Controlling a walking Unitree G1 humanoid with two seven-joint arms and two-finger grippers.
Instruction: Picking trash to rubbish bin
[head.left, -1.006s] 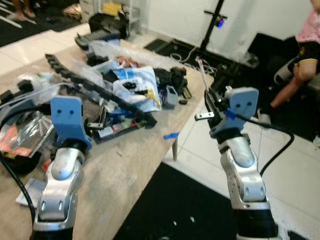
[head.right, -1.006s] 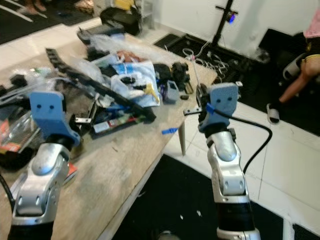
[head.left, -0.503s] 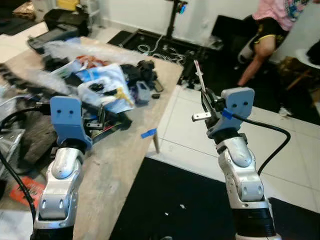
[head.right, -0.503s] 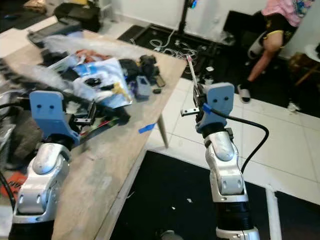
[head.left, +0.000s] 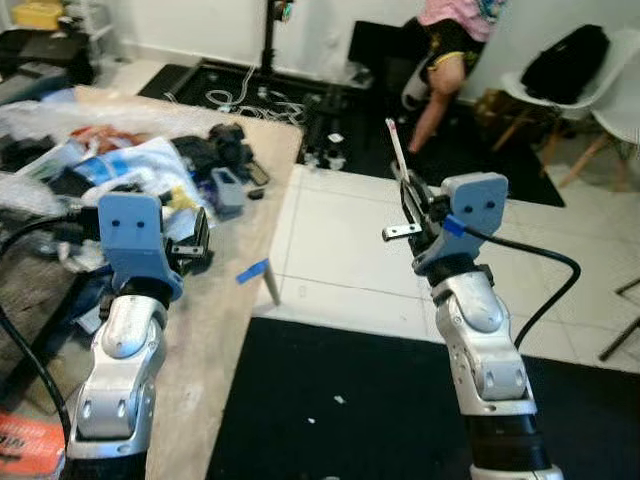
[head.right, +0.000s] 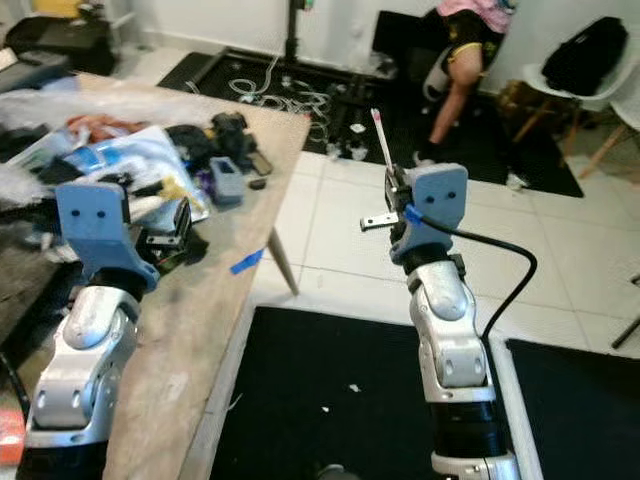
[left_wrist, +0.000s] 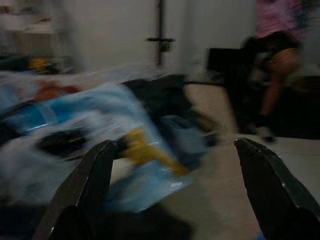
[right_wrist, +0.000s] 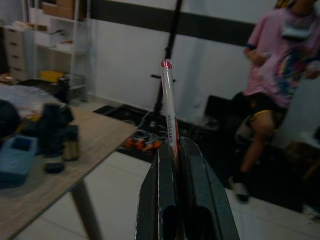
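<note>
Up over the white tiled floor (head.left: 340, 240), the right claw (right_wrist: 176, 165) is pinched together on a thin straw-like stick (right_wrist: 169, 107), white with red print and a red tip, which stands nearly upright out of the black fingers (right_wrist: 161, 175). From the head camera, the stick (head.left: 396, 150) rises above the blue wrist housing of the right arm (head.left: 480, 340), which is well apart from the bench (head.left: 215, 330) and beside its corner. A black mat (head.left: 330, 400) lies on the floor below that arm.

The left claw (left_wrist: 175, 185) hangs over the wooden bench with its two fingers (left_wrist: 90, 180) spread wide apart and nothing between them. Ahead of it lies a blurred heap of clutter: a crumpled blue and white plastic bag (head.left: 135, 170), something yellow (left_wrist: 145, 150), a small grey-blue block (head.left: 226, 188) and black gadgets (head.left: 228, 143). A strip of blue tape (head.left: 251, 271) sticks out over the bench edge.

Beyond the bench, cables (head.left: 255, 100) lie tangled at the foot of a black stand (head.left: 268, 40). A person in a pink shirt (right_wrist: 280, 60) and dark shorts is by the wall, near a white chair (head.left: 560, 95) carrying a black bag (head.left: 570, 60).
</note>
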